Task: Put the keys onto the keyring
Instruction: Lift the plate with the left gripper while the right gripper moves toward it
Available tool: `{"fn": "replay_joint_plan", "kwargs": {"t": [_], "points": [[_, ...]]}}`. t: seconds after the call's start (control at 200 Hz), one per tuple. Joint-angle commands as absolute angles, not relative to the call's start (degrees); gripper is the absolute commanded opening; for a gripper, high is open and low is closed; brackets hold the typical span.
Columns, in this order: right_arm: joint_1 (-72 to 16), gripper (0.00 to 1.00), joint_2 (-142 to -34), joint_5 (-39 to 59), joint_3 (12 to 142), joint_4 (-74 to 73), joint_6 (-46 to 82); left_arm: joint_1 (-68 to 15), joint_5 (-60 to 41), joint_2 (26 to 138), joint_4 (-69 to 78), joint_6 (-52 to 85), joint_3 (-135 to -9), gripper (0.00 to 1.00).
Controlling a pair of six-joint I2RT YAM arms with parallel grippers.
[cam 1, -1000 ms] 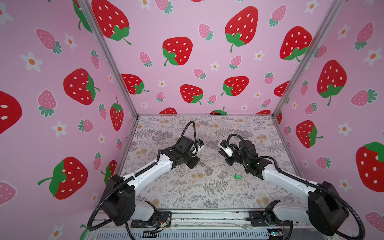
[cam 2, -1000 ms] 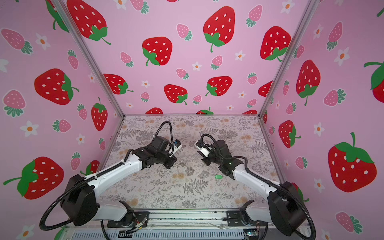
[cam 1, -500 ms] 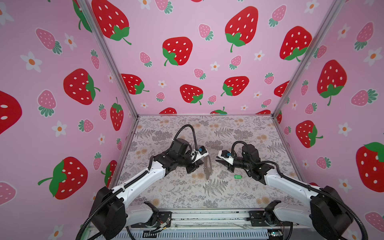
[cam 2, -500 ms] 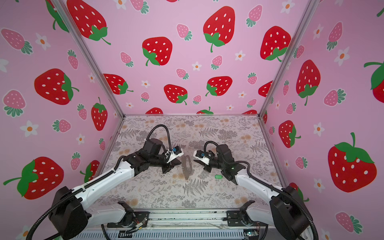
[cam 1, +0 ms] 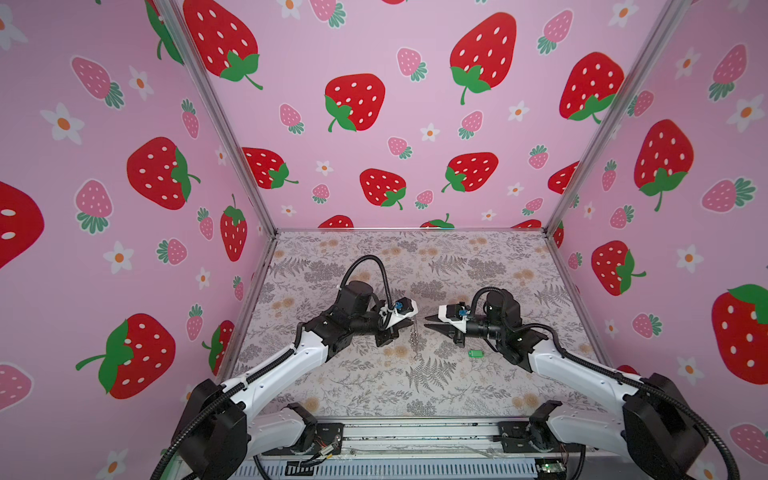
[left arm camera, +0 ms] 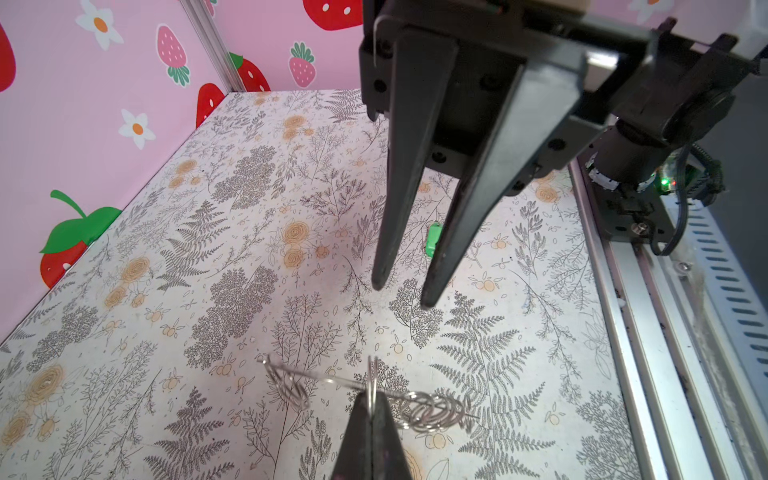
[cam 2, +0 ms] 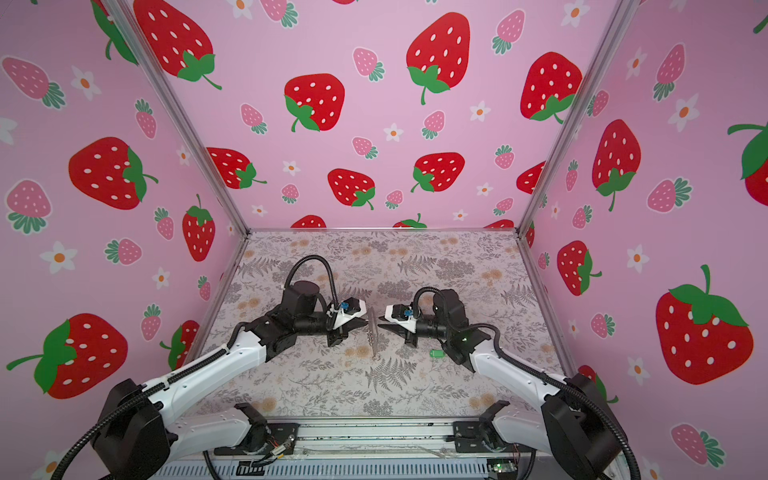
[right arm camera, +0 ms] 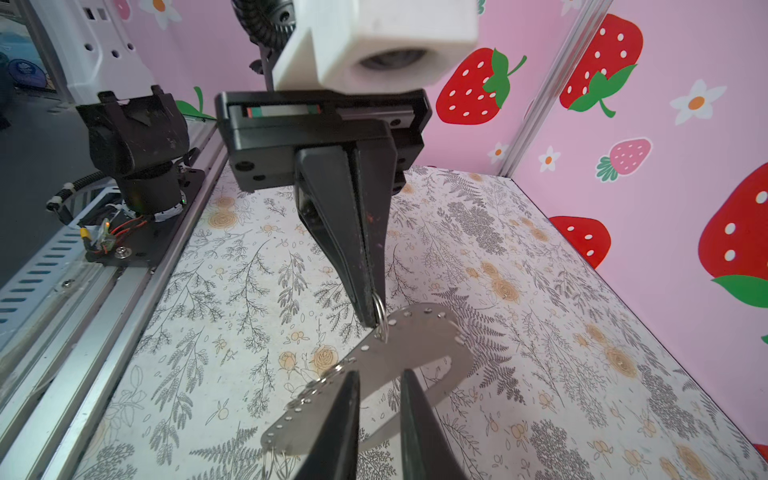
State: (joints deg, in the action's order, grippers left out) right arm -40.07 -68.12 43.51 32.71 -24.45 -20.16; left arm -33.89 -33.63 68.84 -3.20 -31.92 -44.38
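The keyring (right arm camera: 419, 345) is a flat taupe strap with small silver rings along its edge. It hangs in the air above the table, edge-on in both top views (cam 1: 414, 337) (cam 2: 372, 332). My left gripper (left arm camera: 372, 400) is shut on one of its metal rings, also shown in the right wrist view (right arm camera: 372, 318). My right gripper (right arm camera: 380, 376) faces it from close by, slightly open, with nothing between its fingers; the strap lies just beyond the tips. The green key tag (cam 1: 475, 353) (cam 2: 436, 353) (left arm camera: 432, 240) lies on the table below the right arm, untouched.
The floral table (cam 1: 374, 386) is boxed in by pink strawberry walls on three sides. A metal rail (cam 1: 415, 432) with both arm bases runs along the front edge.
The left gripper has lifted the keyring higher. Both grippers now face each other closely, with the strap hanging between them.
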Motion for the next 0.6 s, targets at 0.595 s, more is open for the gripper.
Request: {"fn": "replay_joint_plan", "kwargs": {"t": [0.595], "points": [[-41.81,0.18,-70.15,45.53,34.8,-28.86,-17.41,-34.44,-40.82,65.83,2.75,-36.3,-43.15,0.0]]}}
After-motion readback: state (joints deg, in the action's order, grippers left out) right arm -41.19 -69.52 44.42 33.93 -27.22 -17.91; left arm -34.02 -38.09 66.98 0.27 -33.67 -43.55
